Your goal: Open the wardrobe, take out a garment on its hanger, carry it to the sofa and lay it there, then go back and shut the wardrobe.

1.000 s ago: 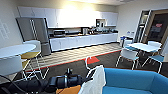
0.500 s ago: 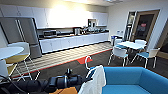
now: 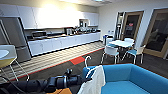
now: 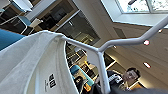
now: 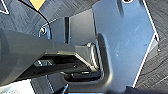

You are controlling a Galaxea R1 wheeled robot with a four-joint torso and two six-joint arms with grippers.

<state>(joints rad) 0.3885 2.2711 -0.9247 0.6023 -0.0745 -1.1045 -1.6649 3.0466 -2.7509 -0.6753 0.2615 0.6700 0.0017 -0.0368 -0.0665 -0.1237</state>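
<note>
We are in a kitchen-lounge room, and our left arm (image 3: 40,85) reaches in from the near left, low across the head view. At its end the white garment (image 3: 95,81) hangs on its thin white hanger (image 3: 88,65), whose curved hook stands up just above the shirt's shoulder. The left gripper (image 3: 83,80) sits at the hanger where the shirt begins; we cannot tell from these views how far its fingers are parted, though the hanger and shirt stay up at the arm's tip with nothing else under them. From the left wrist we see the hanger's white bars (image 4: 100,50) branching close by and the shirt's collar with a small printed label (image 4: 51,81), and a person (image 4: 125,77) beyond them.

The garment hangs just in front of the near left arm of the bright blue sofa (image 3: 140,80), which fills the near right. Farther right stands a white table (image 3: 121,43) with white and blue chairs (image 3: 111,52). Along the far wall runs a white kitchen counter (image 3: 65,42), with a steel refrigerator (image 3: 15,37) at far left. A red strip (image 3: 76,60) crosses the floor between.

The right wrist view shows dark robot parts over grey carpet (image 5: 155,72); we cannot tell how the right gripper's fingers stand.
</note>
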